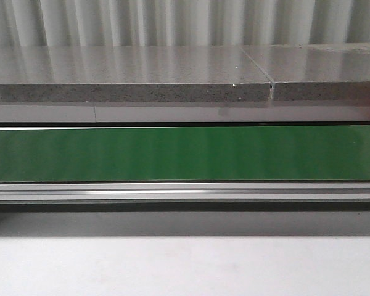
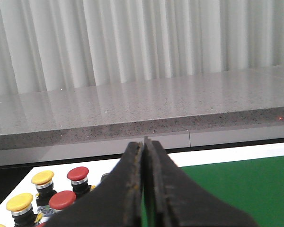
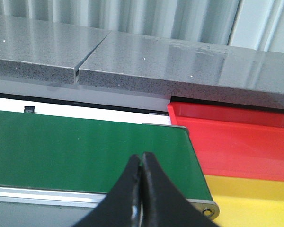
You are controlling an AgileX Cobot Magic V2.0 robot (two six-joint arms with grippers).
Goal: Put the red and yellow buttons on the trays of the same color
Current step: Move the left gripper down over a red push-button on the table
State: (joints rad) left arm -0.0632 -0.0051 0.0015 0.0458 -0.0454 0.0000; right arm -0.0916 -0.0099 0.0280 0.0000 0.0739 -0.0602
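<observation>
The red tray (image 3: 236, 137) and the yellow tray (image 3: 255, 201) lie side by side just past the end of the green belt (image 1: 185, 154); what shows of both holds nothing. The red one is nearer the grey stone ledge (image 1: 129, 77), the yellow one nearer the right gripper (image 3: 142, 165).

The buttons stand upright in a cluster on a white surface (image 2: 99, 170) off the belt's other end: two yellow buttons (image 2: 42, 178) and two red buttons (image 2: 78, 173) show clearly, caps up, stems vertical. They sit beside and just beyond the left gripper (image 2: 146, 146).

Both grippers have their black fingers pressed together with nothing between them. The left one hangs over the belt's edge near the buttons; the right one hangs over the belt's end near the trays.

The front view shows belt, rail and ledge.
</observation>
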